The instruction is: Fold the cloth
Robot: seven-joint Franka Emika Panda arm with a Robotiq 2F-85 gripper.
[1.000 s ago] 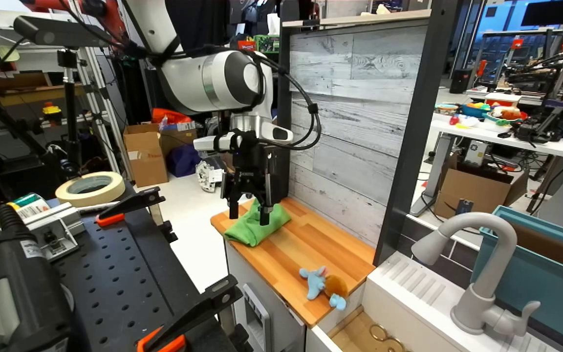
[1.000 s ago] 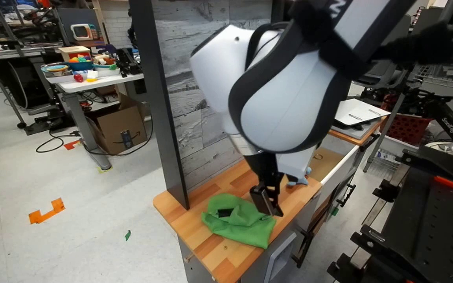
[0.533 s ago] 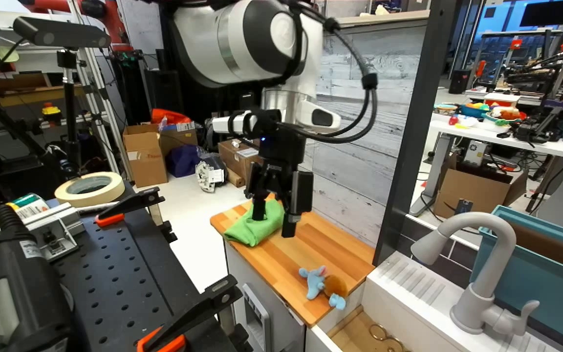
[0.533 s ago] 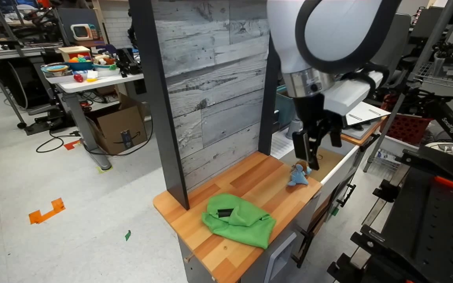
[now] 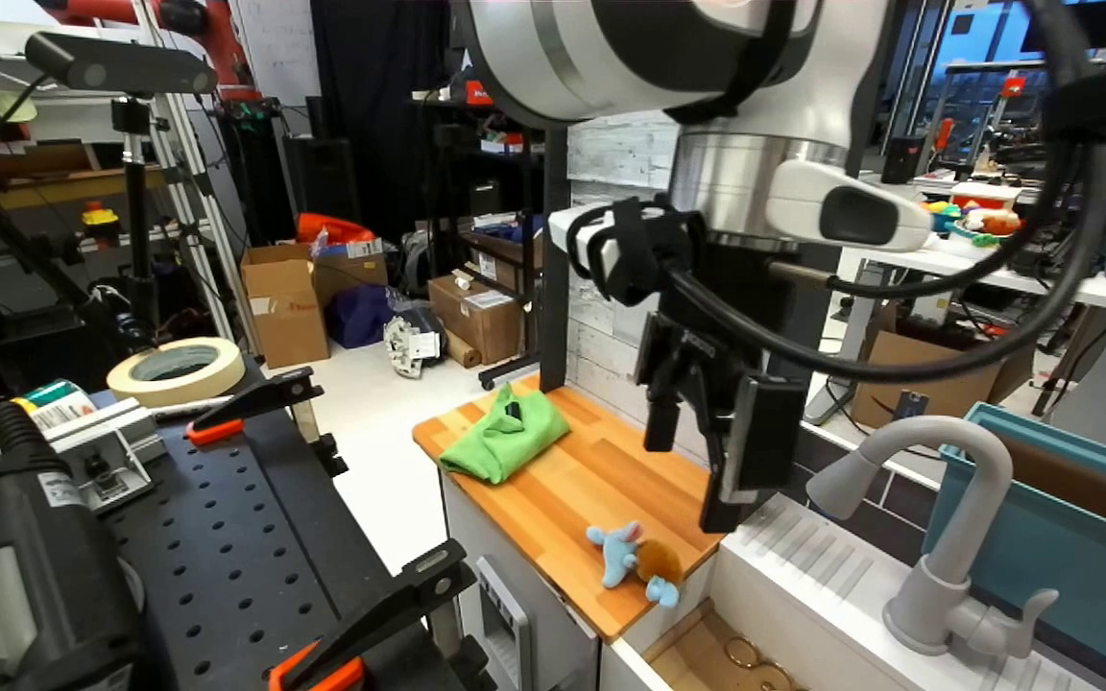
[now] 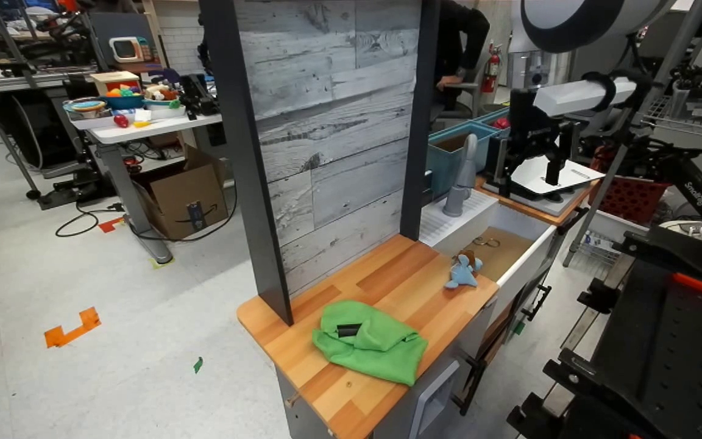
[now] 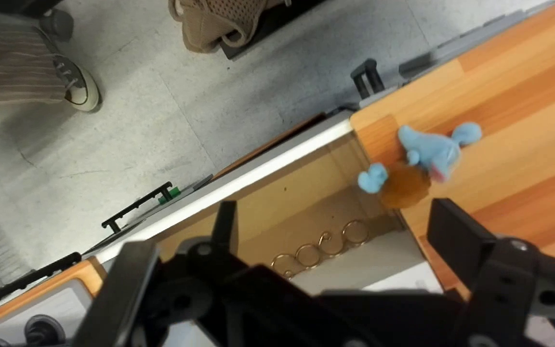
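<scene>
The bright green cloth lies on the wooden counter and shows in both exterior views [image 5: 505,441] [image 6: 375,353]. It is rumpled and partly folded over itself, with a small black piece [image 6: 348,330] showing on top. My gripper is open and empty. It hangs well above and away from the cloth, towards the sink, in both exterior views [image 5: 692,477] [image 6: 524,177]. In the wrist view its fingers [image 7: 335,207] are wide apart over the basin with nothing between them. The cloth is out of the wrist view.
A blue and brown plush toy [image 5: 620,557] lies at the counter's sink end; it also shows in the wrist view [image 7: 431,149]. A grey faucet [image 5: 956,537] stands behind the basin. A grey wood panel [image 6: 339,134] rises along the counter's back. A teal bin [image 5: 1043,547] stands behind the sink.
My gripper has moved away from above the cloth, past the plush toy, to over the sink side. The cloth and the toy have not moved. The basin now shows more in an exterior view.
</scene>
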